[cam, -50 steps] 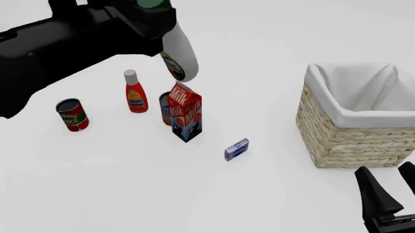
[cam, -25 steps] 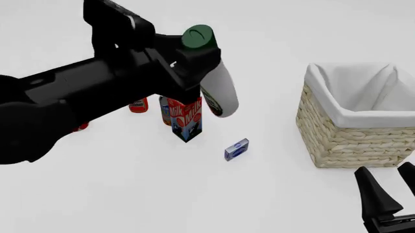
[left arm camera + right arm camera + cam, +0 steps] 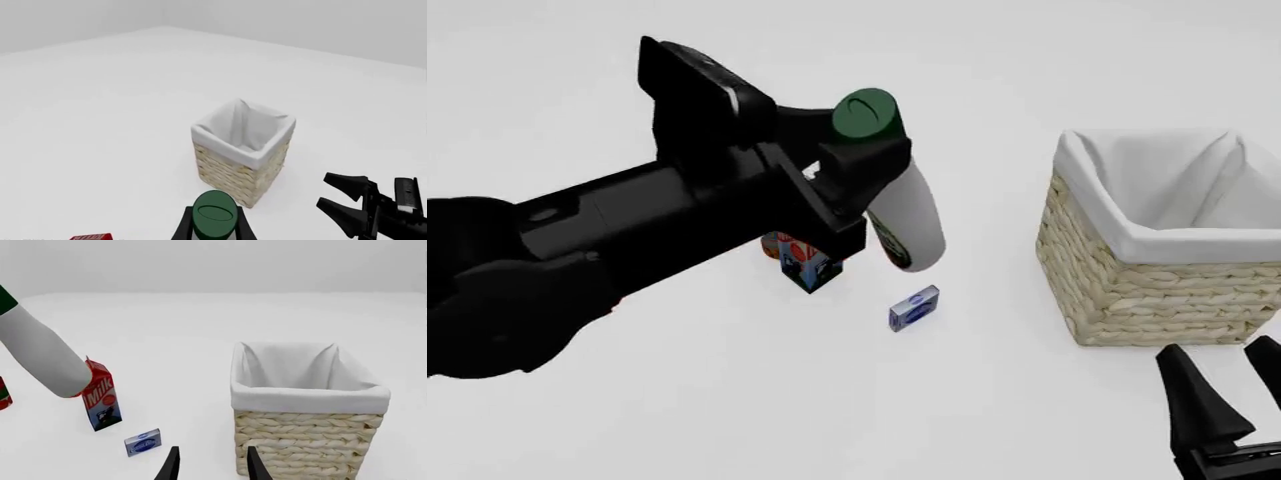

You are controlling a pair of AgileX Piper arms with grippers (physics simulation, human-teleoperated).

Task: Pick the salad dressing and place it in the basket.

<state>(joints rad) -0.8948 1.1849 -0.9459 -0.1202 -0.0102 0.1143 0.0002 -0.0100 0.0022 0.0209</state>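
Salad dressing (image 3: 905, 222) pinched in left jaws, above milk carton (image 3: 810, 270), right jaws spread

Left arm (image 3: 627, 240) hides most of the milk carton (image 3: 807, 268) — label unreadable.

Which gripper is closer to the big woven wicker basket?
Right. The right gripper sits just beside the woven wicker basket; the left gripper, holding the white green-capped bottle, is farther away.

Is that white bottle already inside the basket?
No, the salad dressing hangs in the left gripper above the table, well short of the basket.
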